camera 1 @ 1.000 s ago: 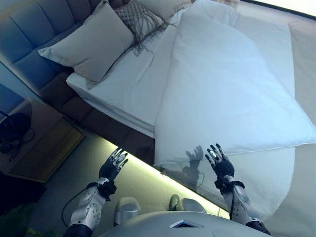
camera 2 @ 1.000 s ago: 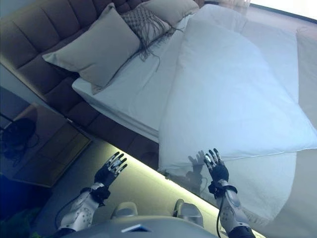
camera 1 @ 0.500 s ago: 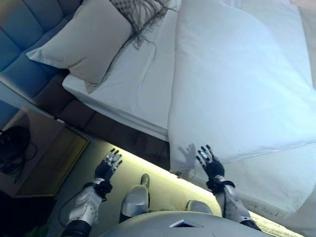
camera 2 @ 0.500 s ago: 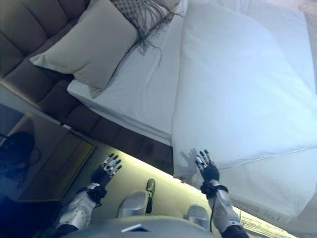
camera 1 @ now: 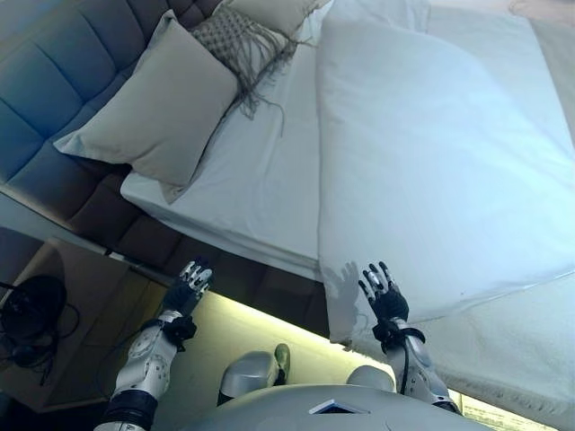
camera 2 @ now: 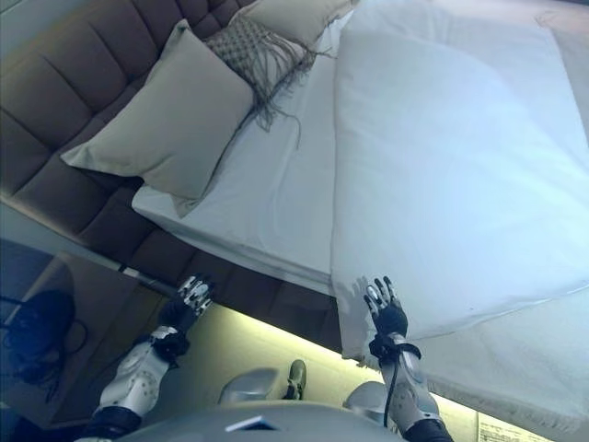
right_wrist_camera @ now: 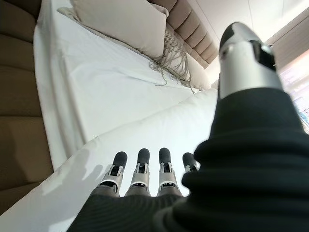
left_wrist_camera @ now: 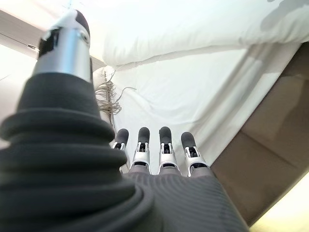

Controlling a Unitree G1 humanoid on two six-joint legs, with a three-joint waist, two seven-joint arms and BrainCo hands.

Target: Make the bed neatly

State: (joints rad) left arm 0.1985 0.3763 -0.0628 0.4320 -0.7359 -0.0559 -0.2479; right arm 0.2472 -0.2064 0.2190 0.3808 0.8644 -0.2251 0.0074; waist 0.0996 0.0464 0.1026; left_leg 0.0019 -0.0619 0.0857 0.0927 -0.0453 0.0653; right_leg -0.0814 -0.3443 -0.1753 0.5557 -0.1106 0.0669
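A white duvet point(camera 1: 422, 162) covers the right part of the bed, its near corner hanging over the bed's side. The white sheet point(camera 1: 256, 180) lies bare to its left. A large beige pillow point(camera 1: 148, 103) and a fringed cushion point(camera 1: 235, 40) rest against the padded headboard point(camera 1: 63, 72). My right hand point(camera 1: 384, 294) is open, fingers straight, just short of the duvet's near corner point(right_wrist_camera: 145, 130). My left hand point(camera 1: 186, 283) is open and empty beside the bed base, short of the sheet point(left_wrist_camera: 193, 92).
A nightstand point(camera 1: 63, 332) with a dark object and cable point(camera 1: 31, 314) stands at the left. A lit strip point(camera 1: 260, 314) runs along the floor under the bed's side. Another pillow point(camera 1: 269, 11) lies at the far end by the headboard.
The camera view has shifted. Both hands stay open and have come closer to the bed's side, the left hand now near the bed base.
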